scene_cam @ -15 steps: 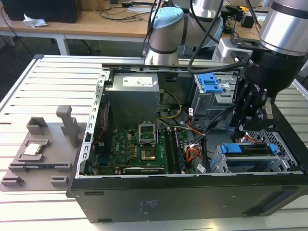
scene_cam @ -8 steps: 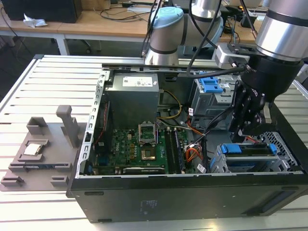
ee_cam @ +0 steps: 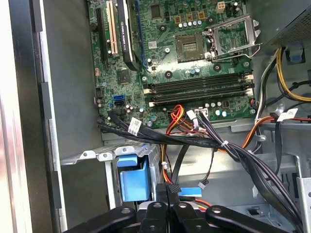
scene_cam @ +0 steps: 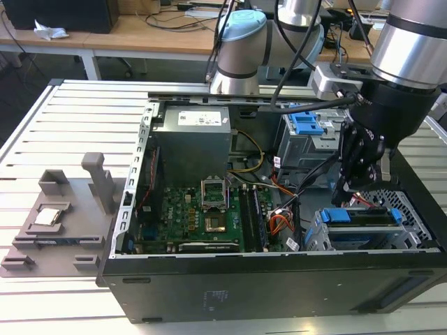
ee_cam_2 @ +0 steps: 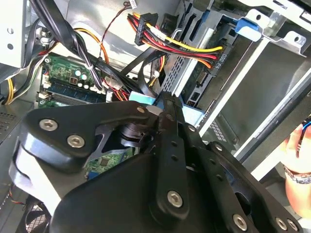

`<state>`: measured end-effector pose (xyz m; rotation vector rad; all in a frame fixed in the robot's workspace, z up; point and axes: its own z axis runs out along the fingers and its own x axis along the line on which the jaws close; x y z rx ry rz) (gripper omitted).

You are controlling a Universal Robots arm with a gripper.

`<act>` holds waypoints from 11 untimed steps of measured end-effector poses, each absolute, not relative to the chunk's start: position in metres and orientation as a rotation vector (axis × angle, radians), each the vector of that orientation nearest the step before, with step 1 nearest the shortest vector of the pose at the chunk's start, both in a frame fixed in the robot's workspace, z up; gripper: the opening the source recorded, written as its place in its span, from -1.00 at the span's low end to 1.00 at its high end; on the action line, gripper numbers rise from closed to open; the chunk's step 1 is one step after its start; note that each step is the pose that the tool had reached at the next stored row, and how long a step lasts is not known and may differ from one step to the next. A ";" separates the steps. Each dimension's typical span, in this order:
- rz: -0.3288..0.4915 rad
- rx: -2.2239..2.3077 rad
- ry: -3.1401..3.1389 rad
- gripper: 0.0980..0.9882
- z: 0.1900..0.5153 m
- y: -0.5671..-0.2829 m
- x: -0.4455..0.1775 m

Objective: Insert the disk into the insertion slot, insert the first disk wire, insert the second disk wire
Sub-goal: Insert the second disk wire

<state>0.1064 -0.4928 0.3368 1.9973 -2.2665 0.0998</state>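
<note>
White slatted desk point(scene_cam: 56, 307) carries the open PC case point(scene_cam: 244, 293). At the exterior view's right, the insertion slot point(scene_cam: 314, 237) already has the disk point(scene_cam: 363, 218) seated inside, with the gripper point(scene_cam: 343, 194) just above it, fingers point(ee_cam: 160, 196) pressed together.

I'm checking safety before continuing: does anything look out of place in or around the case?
Yes: what looks like a person's hand shows beside the metal frame, near the gripper. The disk lies in the insertion slot.
</note>
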 end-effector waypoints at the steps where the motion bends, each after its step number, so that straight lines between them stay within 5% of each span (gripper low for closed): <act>1: 0.100 1.997 -2.266 -0.95 0.337 -0.493 0.106; 4: 0.100 1.997 -2.266 -0.92 0.337 -0.493 0.106; 6: 0.101 1.997 -2.266 -0.64 0.337 -0.493 0.106; 11: 0.101 2.009 -2.256 -0.64 0.336 -0.493 0.100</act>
